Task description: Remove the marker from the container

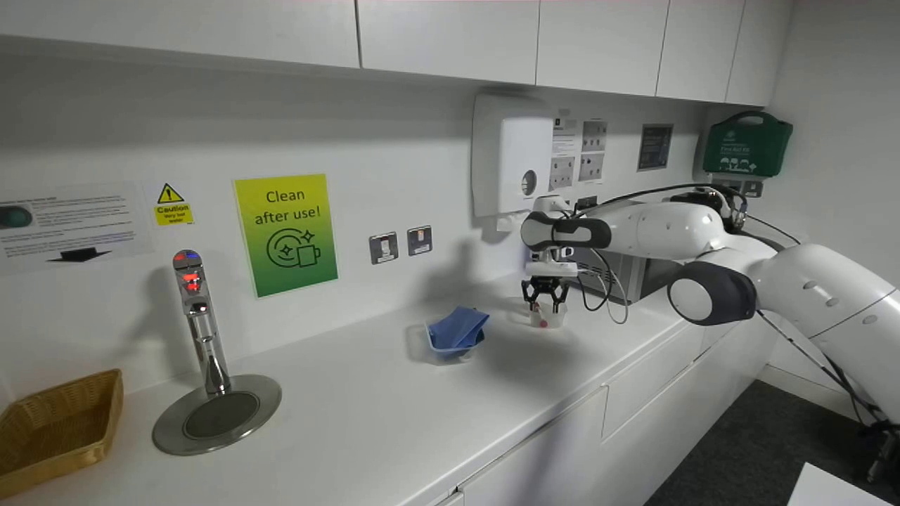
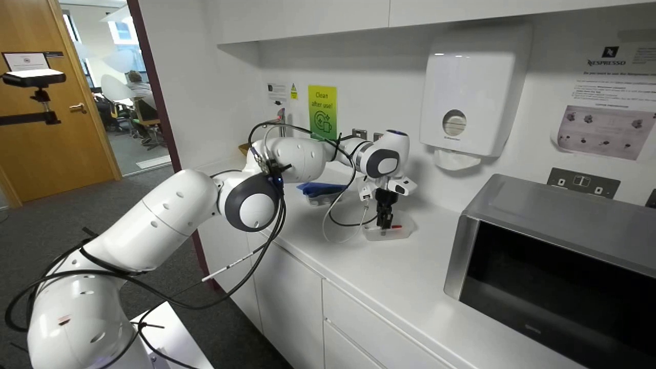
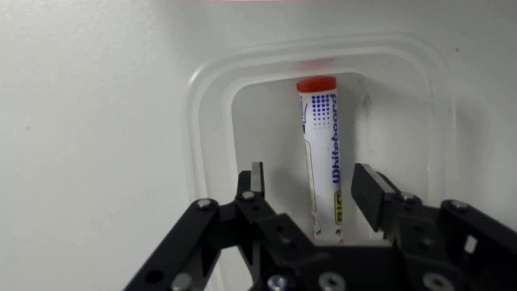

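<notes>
The marker (image 3: 323,153) is a white whiteboard pen with a red end. It lies along the floor of a clear, shallow plastic container (image 3: 214,133). In both exterior views its red part shows (image 1: 543,324) (image 2: 396,226) through or over the container (image 1: 557,320) (image 2: 392,235). My gripper (image 3: 309,171) is open and points down over the container, also in both exterior views (image 1: 545,308) (image 2: 384,224). One finger is on each side of the marker, with a gap on both sides. The marker's lower end is hidden behind the gripper body. How deep the fingertips reach is unclear.
A tub with a folded blue cloth (image 1: 458,328) stands on the white counter (image 1: 351,422) near the container. A grey microwave (image 2: 564,266) stands on the opposite side. A towel dispenser (image 1: 512,154) hangs on the wall. A tap (image 1: 204,323) and wicker basket (image 1: 63,429) are farther along.
</notes>
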You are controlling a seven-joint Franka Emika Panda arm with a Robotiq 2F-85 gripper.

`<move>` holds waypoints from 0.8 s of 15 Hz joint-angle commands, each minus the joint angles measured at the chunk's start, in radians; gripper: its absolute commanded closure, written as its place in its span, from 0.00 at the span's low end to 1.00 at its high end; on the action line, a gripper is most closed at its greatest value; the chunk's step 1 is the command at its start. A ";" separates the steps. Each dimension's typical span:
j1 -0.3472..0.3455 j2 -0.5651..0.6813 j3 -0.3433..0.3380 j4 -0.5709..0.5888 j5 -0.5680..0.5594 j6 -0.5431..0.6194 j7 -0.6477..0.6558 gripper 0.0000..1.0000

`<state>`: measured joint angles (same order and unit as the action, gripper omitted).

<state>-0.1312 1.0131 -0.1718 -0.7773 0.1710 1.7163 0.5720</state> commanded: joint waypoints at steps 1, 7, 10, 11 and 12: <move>-0.013 0.018 0.006 0.056 0.006 -0.038 -0.008 0.67; -0.017 0.015 0.007 0.061 0.008 -0.039 -0.009 0.95; -0.018 0.006 0.008 0.057 0.011 -0.037 -0.011 0.95; -0.015 -0.004 0.007 0.052 0.010 -0.031 -0.011 0.95; -0.013 -0.014 0.007 0.048 0.009 -0.026 -0.013 0.95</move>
<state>-0.1331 1.0129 -0.1718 -0.7637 0.1718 1.7163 0.5720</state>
